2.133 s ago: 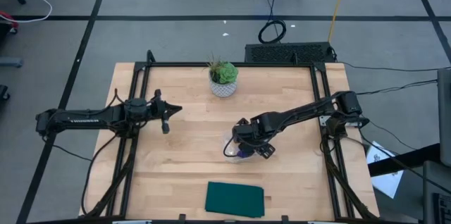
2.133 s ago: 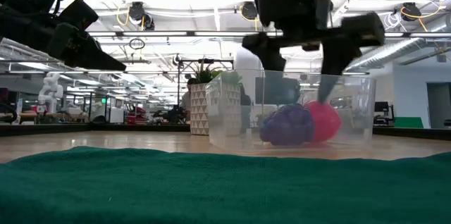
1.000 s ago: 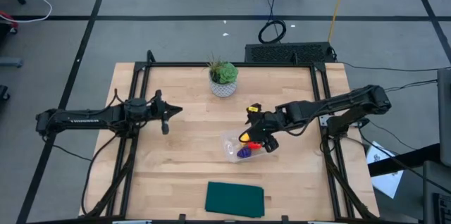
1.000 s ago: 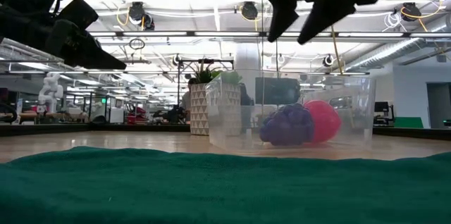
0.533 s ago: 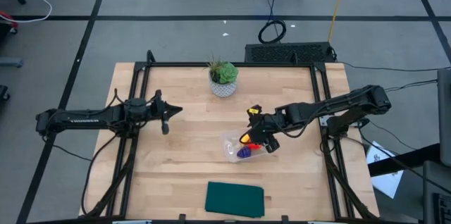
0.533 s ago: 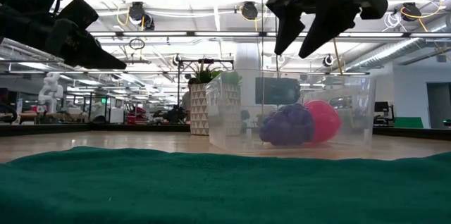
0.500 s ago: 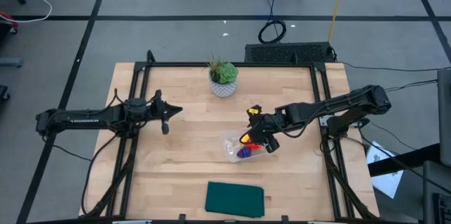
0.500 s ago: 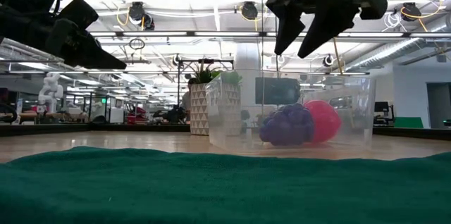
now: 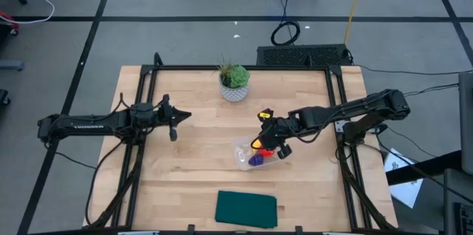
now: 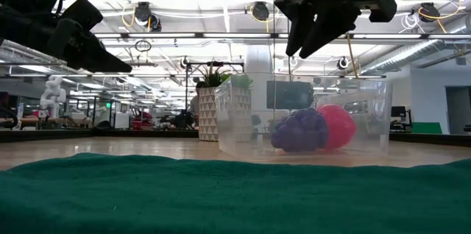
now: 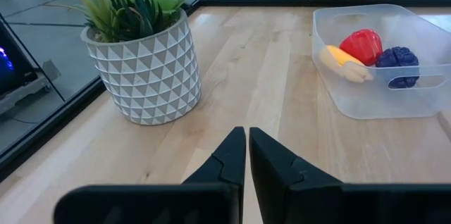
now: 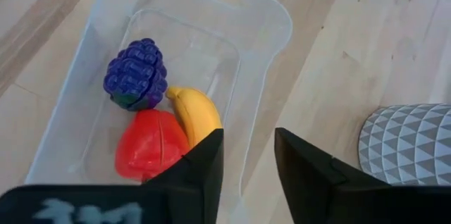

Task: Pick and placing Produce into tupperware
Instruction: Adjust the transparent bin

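The clear tupperware (image 9: 244, 151) stands on the table right of centre. In it lie the produce: a yellow banana (image 12: 194, 115), a purple piece (image 12: 136, 75) and a red fruit (image 12: 149, 146). My right gripper (image 12: 248, 146) hangs above the tupperware's far right part, its fingers pointing down. They stand a little apart, with nothing between them. My left gripper (image 9: 177, 117) is shut and empty. It waits over the table's left part, clear of the wood.
A green plant in a white patterned pot (image 9: 235, 81) stands near the far edge, behind the tupperware. A dark green cloth (image 9: 246, 209) lies flat at the near edge. Bare wood lies between my left gripper and the tupperware.
My right gripper has stayed above the tupperware while its fingers drew closer together, holding nothing. The produce lies still in the tupperware.
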Tool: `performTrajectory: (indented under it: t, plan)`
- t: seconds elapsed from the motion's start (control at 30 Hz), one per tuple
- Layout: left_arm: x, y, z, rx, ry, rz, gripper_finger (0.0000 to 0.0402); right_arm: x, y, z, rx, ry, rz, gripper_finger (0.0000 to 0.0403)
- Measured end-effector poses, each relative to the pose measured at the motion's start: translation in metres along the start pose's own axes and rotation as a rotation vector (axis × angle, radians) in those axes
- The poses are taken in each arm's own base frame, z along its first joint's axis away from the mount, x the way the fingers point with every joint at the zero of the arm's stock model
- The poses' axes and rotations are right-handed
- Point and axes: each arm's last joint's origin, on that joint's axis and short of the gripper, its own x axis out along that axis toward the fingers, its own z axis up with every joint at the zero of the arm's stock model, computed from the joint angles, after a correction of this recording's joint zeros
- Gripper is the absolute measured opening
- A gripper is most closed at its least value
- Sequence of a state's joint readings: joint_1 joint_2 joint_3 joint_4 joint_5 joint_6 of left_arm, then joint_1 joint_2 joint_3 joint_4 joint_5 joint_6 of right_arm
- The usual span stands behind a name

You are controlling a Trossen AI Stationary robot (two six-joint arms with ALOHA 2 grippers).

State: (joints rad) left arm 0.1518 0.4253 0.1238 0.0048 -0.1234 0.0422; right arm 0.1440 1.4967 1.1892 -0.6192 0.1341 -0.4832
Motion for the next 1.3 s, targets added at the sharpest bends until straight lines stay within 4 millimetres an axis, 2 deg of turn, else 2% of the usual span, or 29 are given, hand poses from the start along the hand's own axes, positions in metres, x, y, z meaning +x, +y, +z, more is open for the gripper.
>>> performTrajectory:
  t: [0.43, 0.63, 0.93, 1.07, 1.3]
  plan:
    - [0.000, -0.001, 0.000, 0.002, -0.003, -0.026, 0.0026, 0.000, -0.001, 0.002, 0.019, -0.022, -0.005, 0.0079]
    - [0.000, -0.003, 0.004, 0.029, -0.038, -0.035, 0.0026, -0.001, 0.000, 0.001, 0.015, -0.030, 0.029, 0.0009]
    - [-0.002, -0.008, 0.012, 0.034, -0.130, -0.076, 0.0026, -0.004, -0.004, -0.001, 0.021, -0.042, 0.021, 0.0001]
    - [-0.003, -0.011, 0.015, 0.020, -0.157, -0.066, 0.0026, -0.010, -0.008, -0.007, 0.046, -0.124, 0.020, 0.0000]
    - [-0.004, -0.020, 0.020, 0.052, -0.209, -0.057, 0.0026, -0.018, 0.000, -0.026, 0.090, -0.229, -0.024, 0.0000]
